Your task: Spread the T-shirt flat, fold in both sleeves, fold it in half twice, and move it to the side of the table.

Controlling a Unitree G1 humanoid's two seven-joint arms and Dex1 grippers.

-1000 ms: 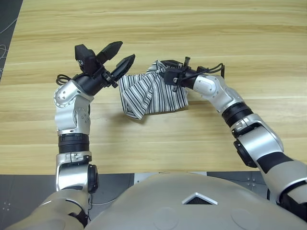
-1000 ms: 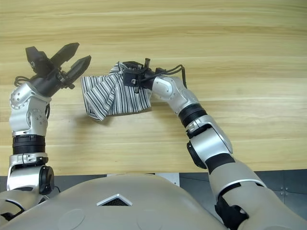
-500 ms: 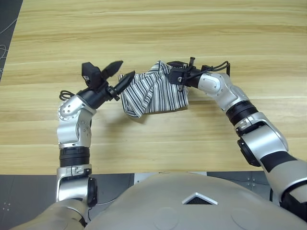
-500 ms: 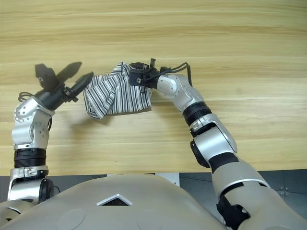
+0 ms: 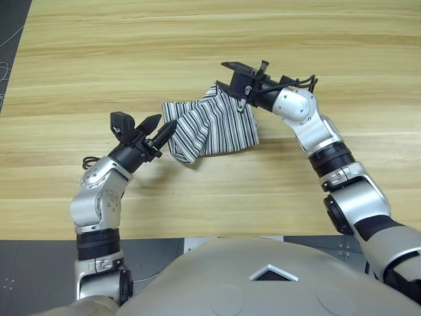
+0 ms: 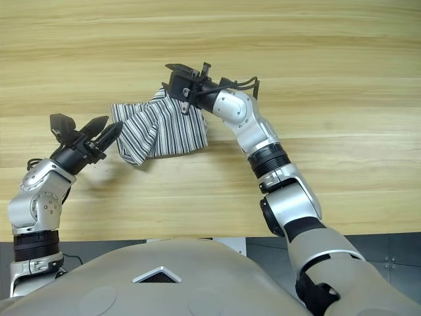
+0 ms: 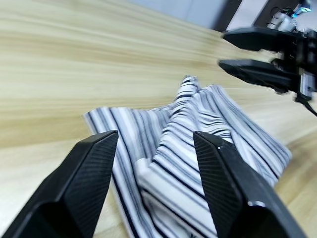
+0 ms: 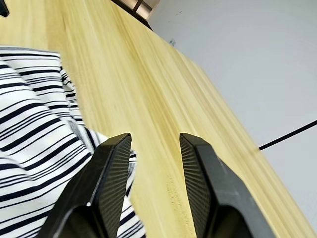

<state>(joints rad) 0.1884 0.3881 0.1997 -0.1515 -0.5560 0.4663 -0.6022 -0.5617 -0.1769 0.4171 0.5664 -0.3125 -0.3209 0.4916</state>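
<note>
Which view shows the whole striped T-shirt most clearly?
The left eye view: the whole T-shirt lies bunched on the table, seen from above. The right eye view matches. The left wrist view shows it obliquely, the right wrist view just one part.

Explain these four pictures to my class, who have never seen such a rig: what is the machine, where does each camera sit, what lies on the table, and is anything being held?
This is a humanoid robot with two arms, each ending in a two-fingered gripper. Two pictures come from the cameras in its head, looking down over its arms. The other two come from a camera on each wrist, so that gripper's own dark fingers appear up close. On the wooden table lies a striped T-shirt, bunched and partly folded rather than flat. The left gripper is open beside the shirt's left edge. The right gripper is open, raised over the shirt's far edge. Neither holds anything.
</note>
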